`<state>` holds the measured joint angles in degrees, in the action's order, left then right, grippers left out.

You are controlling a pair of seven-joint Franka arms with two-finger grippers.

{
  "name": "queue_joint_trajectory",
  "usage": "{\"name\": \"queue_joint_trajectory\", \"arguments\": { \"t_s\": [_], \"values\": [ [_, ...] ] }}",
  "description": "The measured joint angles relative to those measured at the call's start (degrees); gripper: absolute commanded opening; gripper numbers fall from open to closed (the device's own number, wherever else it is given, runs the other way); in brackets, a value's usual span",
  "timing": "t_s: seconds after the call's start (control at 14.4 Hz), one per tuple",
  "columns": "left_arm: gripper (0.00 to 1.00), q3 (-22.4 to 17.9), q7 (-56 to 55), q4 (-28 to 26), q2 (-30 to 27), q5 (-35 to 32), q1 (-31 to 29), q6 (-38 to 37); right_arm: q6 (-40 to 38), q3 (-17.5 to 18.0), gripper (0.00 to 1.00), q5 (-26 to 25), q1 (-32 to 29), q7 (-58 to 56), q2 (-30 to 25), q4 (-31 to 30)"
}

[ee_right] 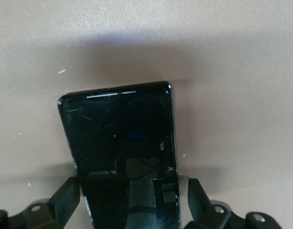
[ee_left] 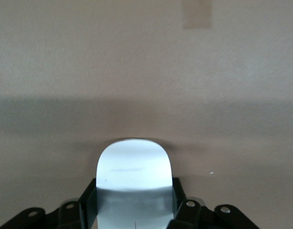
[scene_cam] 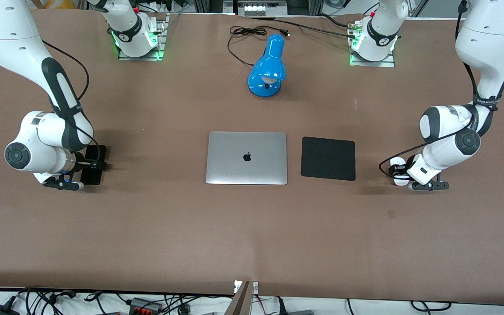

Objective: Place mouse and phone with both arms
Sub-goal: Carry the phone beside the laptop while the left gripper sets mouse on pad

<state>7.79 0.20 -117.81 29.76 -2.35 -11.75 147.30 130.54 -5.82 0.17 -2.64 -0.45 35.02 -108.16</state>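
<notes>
- Left wrist view: the mouse (ee_left: 133, 179) is seen on the desk (ee_left: 146, 71) between the fingers of the left claw (ee_left: 133, 210), which press its sides
- Right wrist view: the phone (ee_right: 122, 157) is seen flat on the desk, straddled by the spread right claw (ee_right: 130, 202), its fingers clear of the edges
- Both items are placed well apart, at the two ends of the desk

phone (scene_cam: 93, 165) half hidden, mouse (scene_cam: 398, 168) mostly hidden
</notes>
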Motion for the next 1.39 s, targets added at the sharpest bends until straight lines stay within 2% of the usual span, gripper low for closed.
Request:
{"name": "queue_joint_trajectory", "arguments": {
  "t_s": [0.14, 0.28, 0.35, 0.49, 0.7, 0.97, 1.04, 1.25, 1.39],
  "values": [
    [0.40, 2.3, -1.4, 1.7, -1.8, 0.0, 0.5, -4.4, 0.0, 0.0, 0.43, 0.0, 0.0, 0.0, 0.0, 0.0],
    [0.40, 6.4, -6.9, 4.6, -4.0, 0.0, 1.3, -12.4, -0.3, 0.0, 0.25, 0.0, 0.0, 0.0, -0.4, 0.0],
    [0.40, 8.5, -9.8, 5.6, -4.8, 0.0, 2.2, -14.6, -0.4, 0.0, 0.20, 0.0, 0.0, 0.0, -0.4, 0.0],
    [0.40, 10.7, -13.9, 5.9, -5.3, 0.0, 5.4, -15.6, -0.8, 0.0, 0.18, 0.0, 0.0, 0.0, -0.3, 0.2],
    [0.40, 10.9, -17.5, 5.3, -3.8, 0.0, 10.3, -13.3, -2.8, 0.1, 0.18, -0.1, 0.1, -0.1, -0.4, 0.4],
    [0.43, 10.9, -18.9, 3.2, 0.0, -0.5, 12.0, -7.7, -9.6, 2.7, 0.17, -0.1, 1.0, -0.4, -3.8, 3.0],
    [0.52, 10.9, -20.0, 2.6, 0.8, -1.5, 12.4, -6.5, -11.8, 3.5, 0.17, -0.1, 2.2, 0.2, -5.1, 4.6],
    [1.00, 10.9, -22.8, 2.1, 2.4, -4.6, 13.4, -5.4, -14.6, 4.4, 0.17, 0.0, 8.1, 4.2, -6.9, 7.9],
    [1.00, 10.8, -23.3, 2.1, 2.5, -6.3, 13.5, -5.2, -14.6, 4.5, 0.17, 0.0, 12.6, 7.8, -6.4, 7.9]
  ]
}}
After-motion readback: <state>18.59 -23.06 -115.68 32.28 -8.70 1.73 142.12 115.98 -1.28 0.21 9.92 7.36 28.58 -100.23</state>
